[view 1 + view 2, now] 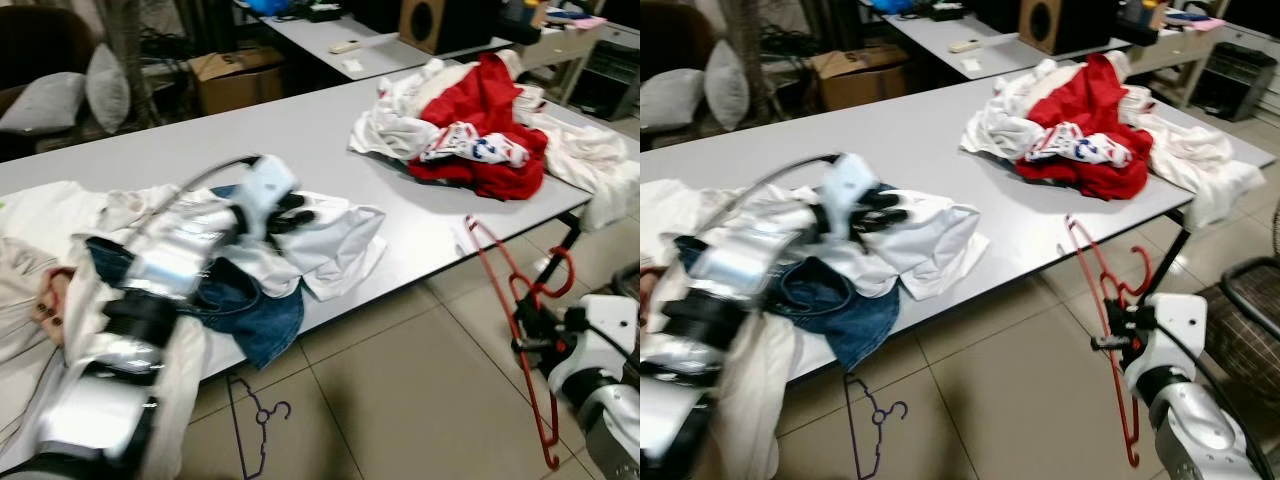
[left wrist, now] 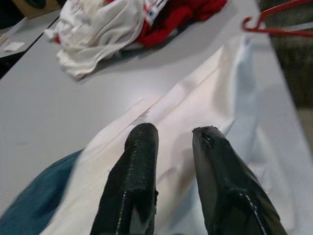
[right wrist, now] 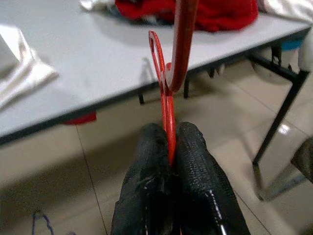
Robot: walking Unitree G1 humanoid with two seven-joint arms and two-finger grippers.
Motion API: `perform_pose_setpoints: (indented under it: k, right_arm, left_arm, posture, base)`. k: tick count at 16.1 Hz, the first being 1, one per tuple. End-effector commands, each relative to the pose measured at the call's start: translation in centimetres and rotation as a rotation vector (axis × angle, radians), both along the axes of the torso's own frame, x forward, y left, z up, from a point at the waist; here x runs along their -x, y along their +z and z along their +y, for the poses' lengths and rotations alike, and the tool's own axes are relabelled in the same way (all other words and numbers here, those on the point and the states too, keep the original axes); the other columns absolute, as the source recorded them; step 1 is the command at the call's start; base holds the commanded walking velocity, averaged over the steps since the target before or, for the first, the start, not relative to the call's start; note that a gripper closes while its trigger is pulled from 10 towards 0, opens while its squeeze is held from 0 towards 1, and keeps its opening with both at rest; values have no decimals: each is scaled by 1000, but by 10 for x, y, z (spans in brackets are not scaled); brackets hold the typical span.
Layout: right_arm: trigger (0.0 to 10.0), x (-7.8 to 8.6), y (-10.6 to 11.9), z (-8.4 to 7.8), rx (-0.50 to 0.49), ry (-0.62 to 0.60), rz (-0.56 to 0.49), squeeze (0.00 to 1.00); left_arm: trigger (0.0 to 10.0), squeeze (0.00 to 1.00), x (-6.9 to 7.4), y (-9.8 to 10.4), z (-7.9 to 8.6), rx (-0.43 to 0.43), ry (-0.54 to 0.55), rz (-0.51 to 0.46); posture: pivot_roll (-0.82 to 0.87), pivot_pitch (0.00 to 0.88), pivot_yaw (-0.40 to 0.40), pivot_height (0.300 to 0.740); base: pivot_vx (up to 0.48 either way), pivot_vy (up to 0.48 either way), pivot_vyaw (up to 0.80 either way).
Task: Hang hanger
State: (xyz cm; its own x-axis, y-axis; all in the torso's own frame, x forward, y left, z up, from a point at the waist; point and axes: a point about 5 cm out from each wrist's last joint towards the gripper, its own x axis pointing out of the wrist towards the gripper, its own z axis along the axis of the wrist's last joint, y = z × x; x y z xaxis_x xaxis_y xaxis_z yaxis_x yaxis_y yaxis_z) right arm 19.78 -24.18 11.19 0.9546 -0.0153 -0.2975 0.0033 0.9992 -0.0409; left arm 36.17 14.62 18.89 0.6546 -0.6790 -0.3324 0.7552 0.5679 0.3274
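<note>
The red hanger (image 1: 520, 330) looks to us like a thin, light, stiff frame, probably plastic or coated wire, smooth enough to swivel in a pinch, so we would judge it best taken near the neck, where hook and shoulders meet, not out on a thin arm where it would swing. It hangs off the near right edge of the tabletop (image 1: 300, 130), over the tiled floor (image 1: 400, 400), with one shoulder end up by the table edge and the long frame trailing down. Our right gripper (image 3: 169, 147) is closed tight on one of its thin bars, the two black fingers pressed together with the red strip between them. Our left gripper (image 2: 171, 147) is out over the near left of the tabletop, its fingers slightly parted and holding nothing, tips hovering just over or resting on a white garment (image 1: 330, 240) that lies beside blue jeans (image 1: 245, 305). A heap of red and white clothes (image 1: 480, 120) sits at the far right, well apart from both. A purple hanger (image 1: 255, 425) lies on the floor under the near edge.
</note>
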Motion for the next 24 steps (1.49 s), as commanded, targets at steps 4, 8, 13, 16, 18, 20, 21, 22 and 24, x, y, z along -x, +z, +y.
perform_pose_setpoints:
  k: [4, 8, 13, 16, 18, 20, 21, 22, 24]
  right_arm:
    - [10000, 0, 0, 2, 24, -3, 13, 0]
    - [10000, -2, 1, 5, 26, 9, 18, 0]
    - [10000, -3, 2, 6, 27, 15, 16, 0]
    - [10000, -2, 3, 5, 28, 12, 18, 0]
    - [10000, -2, 3, 6, 27, 14, 17, 0]
    - [10000, -3, 3, 6, 26, 15, 16, 0]
    - [10000, -4, 3, 7, 25, 17, 15, 0]
    - [10000, -4, 3, 7, 26, 17, 15, 0]
    - [10000, -5, 2, 7, 23, 16, 13, 0]
  left_arm:
    - [10000, 518, 16, -18, 4, -76, -44, 111]
    - [10000, 0, 12, -43, 9, -239, 81, 79]
    - [0, 0, 19, -51, 7, -258, 78, 88]
    - [0, 0, 17, -46, 5, -175, 106, 60]
    - [0, 0, 18, -46, 6, -153, 107, 78]
    - [0, 0, 18, -46, 7, -143, 110, 87]
    - [0, 0, 17, -45, 8, -123, 127, 78]
    - [0, 0, 17, -44, 9, -116, 134, 75]
    - [0, 0, 12, -37, 13, -78, 153, 67]
  posture:
    - [-171, 0, 64, 740]
    - [-174, 0, 59, 740]
    - [-177, 0, 54, 740]
    - [-180, 0, 54, 740]
    - [-180, 0, 54, 740]
    - [-176, 0, 52, 740]
    - [-175, 0, 53, 740]
    - [-175, 0, 53, 740]
    - [-172, 0, 57, 740]
  base:
    - [0, 0, 0]
    - [0, 0, 0]
    - [0, 0, 0]
    - [0, 0, 0]
    - [0, 0, 0]
    - [0, 0, 0]
    - [0, 0, 0]
    - [0, 0, 0]
    - [0, 0, 0]
